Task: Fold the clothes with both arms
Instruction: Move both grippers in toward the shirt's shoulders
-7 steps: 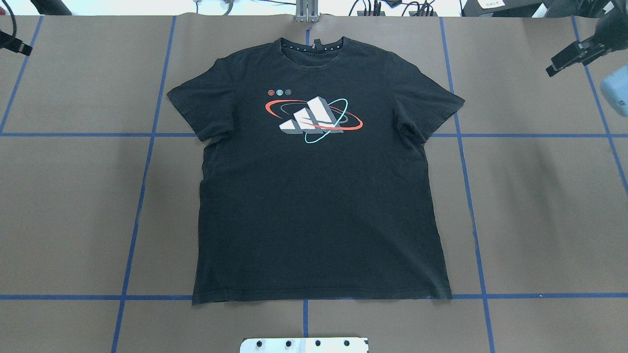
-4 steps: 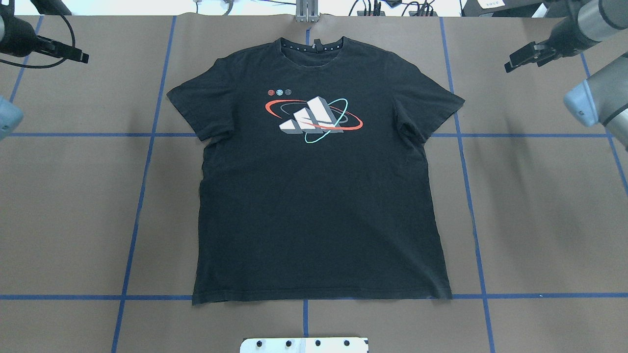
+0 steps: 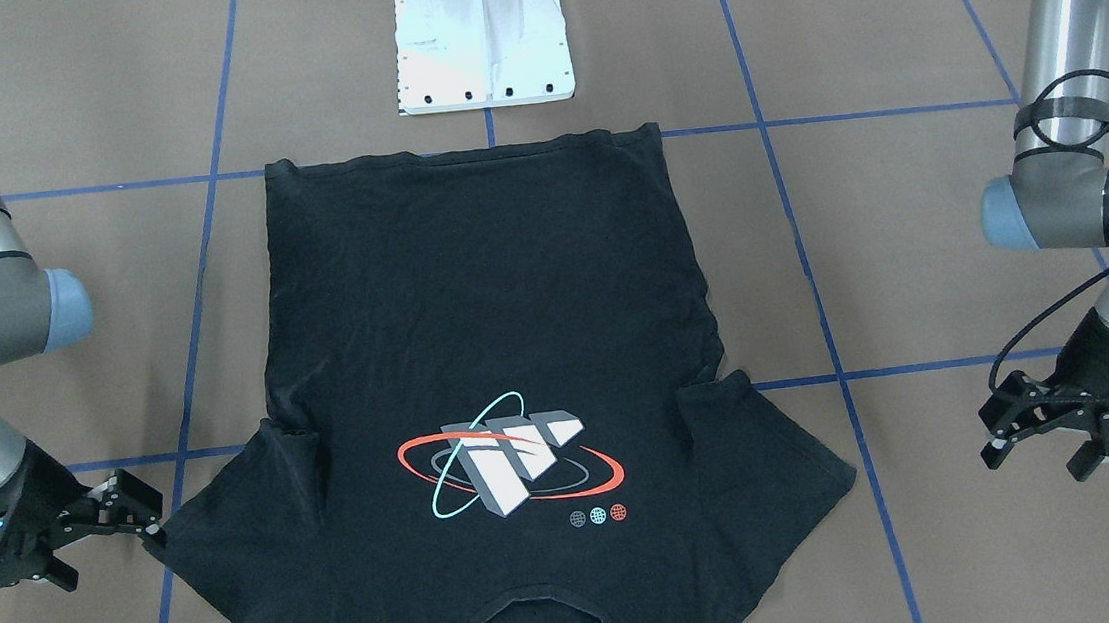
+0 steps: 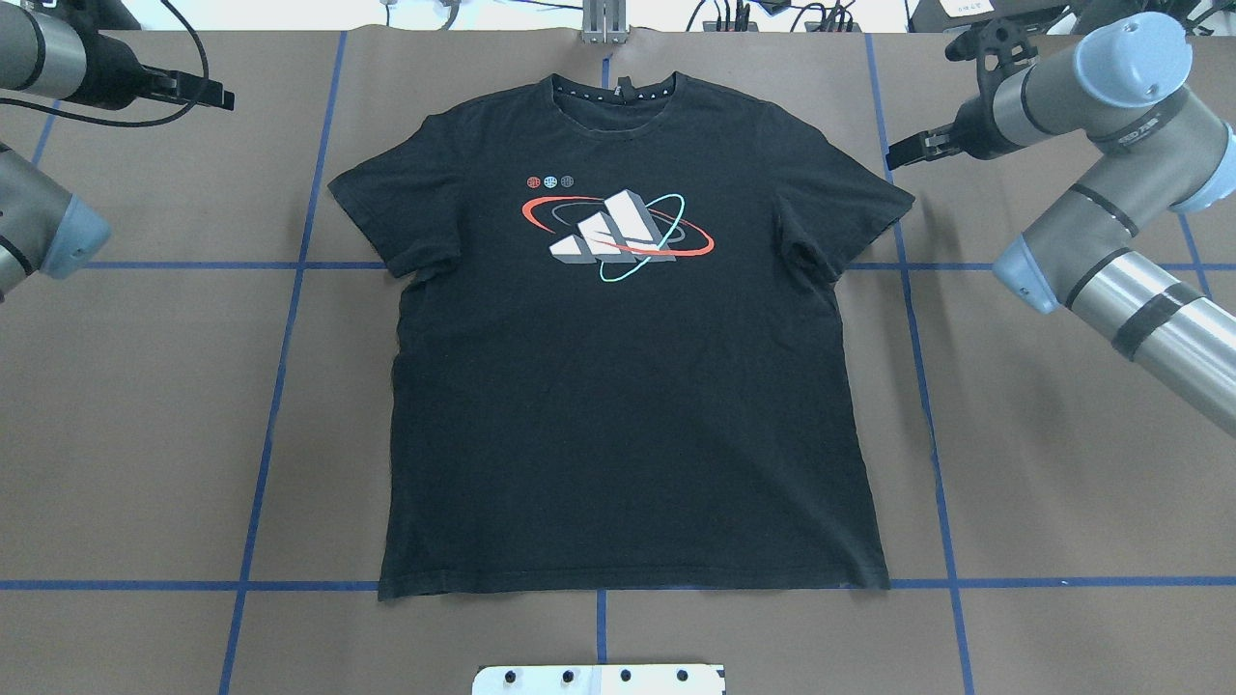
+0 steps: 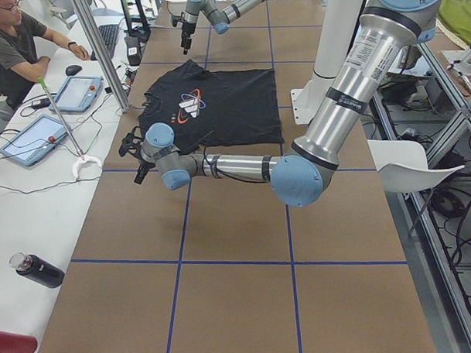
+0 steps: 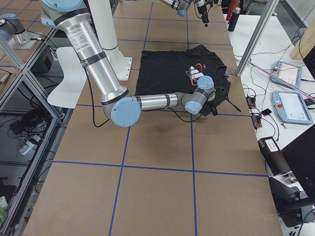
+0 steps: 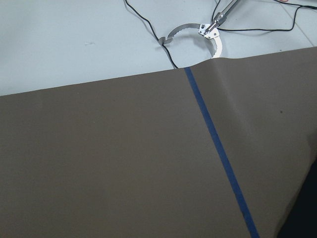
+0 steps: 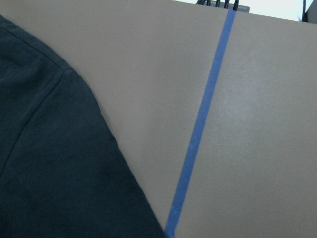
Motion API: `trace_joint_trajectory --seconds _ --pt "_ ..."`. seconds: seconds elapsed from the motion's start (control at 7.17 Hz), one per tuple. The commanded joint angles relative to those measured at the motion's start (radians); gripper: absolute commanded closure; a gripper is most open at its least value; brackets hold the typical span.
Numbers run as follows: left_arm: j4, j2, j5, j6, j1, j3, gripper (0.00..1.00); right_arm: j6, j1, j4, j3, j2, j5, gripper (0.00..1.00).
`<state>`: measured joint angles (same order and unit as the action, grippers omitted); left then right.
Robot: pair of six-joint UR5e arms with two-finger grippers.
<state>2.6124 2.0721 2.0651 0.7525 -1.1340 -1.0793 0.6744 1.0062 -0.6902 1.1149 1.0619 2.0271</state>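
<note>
Closest to us, by the white base, the shirt has its hem along the near edge of the tabletop. It lies flat, front up, in the middle, and no fold is made yet. The hem is straight, so we think a fold could start clean. But the cloth is soft and two layers thick. If we pinch only the top layer, the shirt may open like a bag when we lift it.

Farther out are the sleeves. The right sleeve has a small crease at the armpit, and that could get pressed into the fold.

Farthest out, toward the far edge, are our grippers. The right gripper is just beside the right sleeve, and we cannot tell if it touches. Its fingers are apart, with nothing in them. The left gripper also has its fingers apart and is empty, but it is well apart from the left sleeve.

That is our main worry: if one side grabs first, the shirt could get dragged crooked. If we go too low, the fingers may scrape the tabletop. If we go too high, they close on air.
</note>
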Motion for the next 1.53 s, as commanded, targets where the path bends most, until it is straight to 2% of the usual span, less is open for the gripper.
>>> trace_joint_trajectory --seconds 0.0,0.14,0.7,1.12,1.26,1.4 --pt "0.000 0.010 -0.002 0.013 0.003 0.001 0.00 0.010 -0.037 0.021 -0.023 0.000 -0.030 0.08" --pt "0.000 0.013 -0.002 0.013 0.003 0.001 0.00 0.010 -0.037 0.021 -0.030 0.001 -0.028 0.14" --pt "0.000 0.016 0.000 0.018 0.003 -0.001 0.00 0.010 -0.038 0.017 -0.064 0.001 -0.022 0.26" --pt "-0.002 0.014 0.000 0.018 0.003 -0.005 0.00 0.011 -0.040 0.017 -0.069 0.000 -0.022 0.46" --pt "-0.002 0.014 0.000 0.018 0.002 -0.005 0.00 0.011 -0.040 0.017 -0.069 -0.002 -0.021 0.63" --pt "-0.002 0.014 0.000 0.018 0.002 -0.005 0.00 0.011 -0.040 0.017 -0.069 0.000 -0.021 0.89"
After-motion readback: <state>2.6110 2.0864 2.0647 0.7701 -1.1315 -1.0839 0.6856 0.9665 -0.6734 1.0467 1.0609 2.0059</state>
